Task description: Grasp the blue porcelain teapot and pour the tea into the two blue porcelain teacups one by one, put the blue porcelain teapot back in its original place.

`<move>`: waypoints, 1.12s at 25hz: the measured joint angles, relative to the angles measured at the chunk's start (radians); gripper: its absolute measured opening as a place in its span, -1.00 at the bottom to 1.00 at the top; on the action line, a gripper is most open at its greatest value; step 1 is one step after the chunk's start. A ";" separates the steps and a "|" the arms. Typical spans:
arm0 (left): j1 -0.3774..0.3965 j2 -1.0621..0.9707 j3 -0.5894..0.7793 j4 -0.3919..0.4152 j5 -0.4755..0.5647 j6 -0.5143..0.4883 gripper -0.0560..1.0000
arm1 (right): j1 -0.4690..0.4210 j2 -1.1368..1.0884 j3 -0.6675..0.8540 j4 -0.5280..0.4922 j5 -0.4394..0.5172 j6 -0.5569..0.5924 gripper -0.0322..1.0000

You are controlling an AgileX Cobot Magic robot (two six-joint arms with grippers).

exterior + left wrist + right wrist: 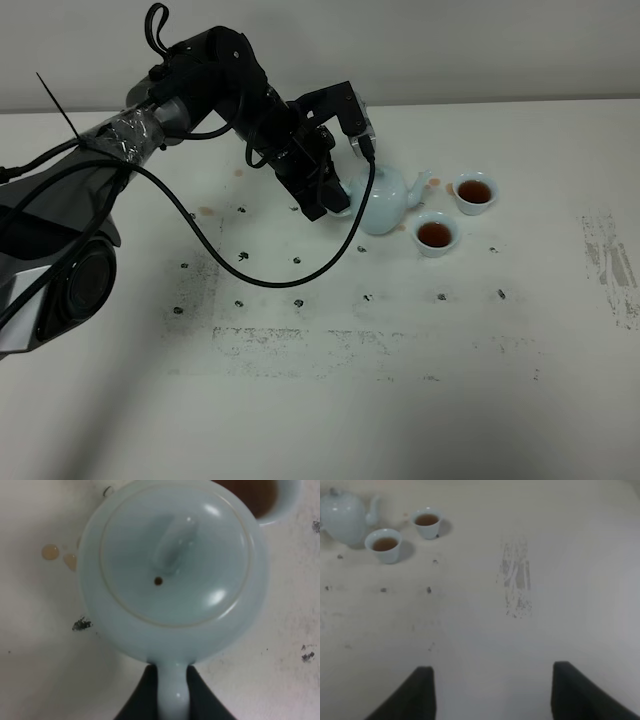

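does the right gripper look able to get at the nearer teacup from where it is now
Probably yes: the right gripper is open and the bare table lies between it and the nearer teacup. The teapot sits beside the cup, not in the way.

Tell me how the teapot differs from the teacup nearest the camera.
The teapot is far bigger than the nearer teacup. The teapot wears a lid; the teacup is open, showing brown tea. The teapot has handle and spout; the teacup has neither. Both are glossy pale blue and upright.
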 joint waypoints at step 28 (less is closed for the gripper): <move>0.139 -0.209 0.004 0.127 0.058 -0.193 -0.89 | 0.000 0.000 0.000 0.000 0.000 0.000 0.00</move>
